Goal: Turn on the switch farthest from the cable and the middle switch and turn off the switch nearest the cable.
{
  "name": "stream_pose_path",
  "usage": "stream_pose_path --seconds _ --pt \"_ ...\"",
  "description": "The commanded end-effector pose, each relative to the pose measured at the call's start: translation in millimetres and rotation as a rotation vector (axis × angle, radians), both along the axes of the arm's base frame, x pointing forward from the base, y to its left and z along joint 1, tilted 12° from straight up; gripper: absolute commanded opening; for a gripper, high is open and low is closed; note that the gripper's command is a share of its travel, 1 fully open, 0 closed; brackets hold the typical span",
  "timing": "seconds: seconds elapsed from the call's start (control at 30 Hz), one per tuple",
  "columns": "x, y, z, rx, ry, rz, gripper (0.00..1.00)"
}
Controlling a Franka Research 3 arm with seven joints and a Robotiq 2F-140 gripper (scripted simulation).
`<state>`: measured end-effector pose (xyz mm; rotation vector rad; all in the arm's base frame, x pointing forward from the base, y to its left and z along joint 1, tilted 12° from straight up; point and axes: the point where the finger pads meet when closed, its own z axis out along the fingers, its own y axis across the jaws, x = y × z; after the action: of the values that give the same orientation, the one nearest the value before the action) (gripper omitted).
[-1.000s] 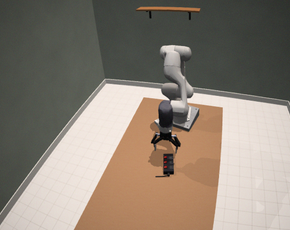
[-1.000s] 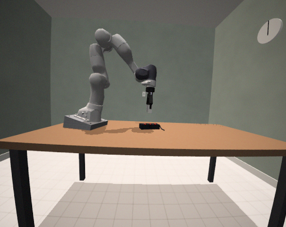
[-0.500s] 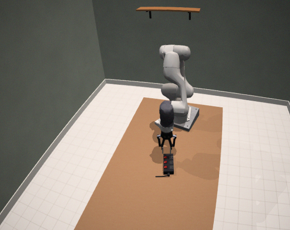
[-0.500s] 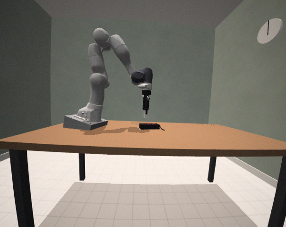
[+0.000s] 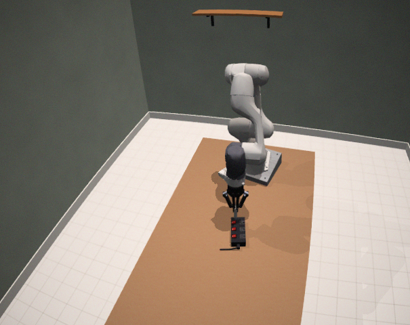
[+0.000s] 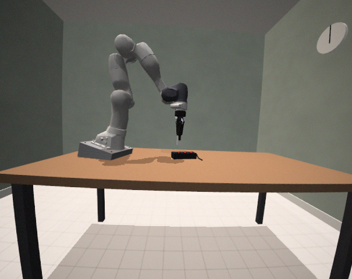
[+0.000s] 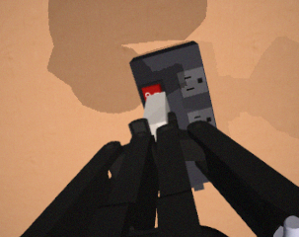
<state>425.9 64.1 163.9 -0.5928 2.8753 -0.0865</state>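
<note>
Exterior view, closed hand (image 6: 178,140) apparently above power strip (image 6: 183,154)

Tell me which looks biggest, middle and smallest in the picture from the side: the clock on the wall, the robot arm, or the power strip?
1. The robot arm looks biggest by far.
2. The clock comes next.
3. The power strip looks smallest, covering much less of the picture than the clock.

They sit at different distances from the camera, so real sizes may differ.

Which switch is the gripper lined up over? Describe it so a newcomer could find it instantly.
On the brown table, find the black power strip in front of the robot's base. Its three red switches run in a row; the target switch is the end one nearest the base, farthest from the cable, directly beneath the shut jaws.
</note>
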Motion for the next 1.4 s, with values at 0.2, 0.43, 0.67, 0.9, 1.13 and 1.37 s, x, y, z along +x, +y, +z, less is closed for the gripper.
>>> stream_pose_path --seconds 0.2,0.43,0.67,0.9,1.13,1.37 --pt "0.3 -0.3 0.2 -0.003 -0.003 0.014 0.00" --pt "0.4 -0.3 -0.4 -0.003 -0.004 0.014 0.00" --pt "0.9 -0.3 -2.5 -0.003 -0.004 0.013 0.00" --pt "2.2 -0.5 -8.4 -0.003 -0.004 0.013 0.00" --pt "3.8 -0.7 -15.7 -0.003 -0.004 0.013 0.00" --pt "5.5 -0.9 -23.7 -0.003 -0.004 0.013 0.00"
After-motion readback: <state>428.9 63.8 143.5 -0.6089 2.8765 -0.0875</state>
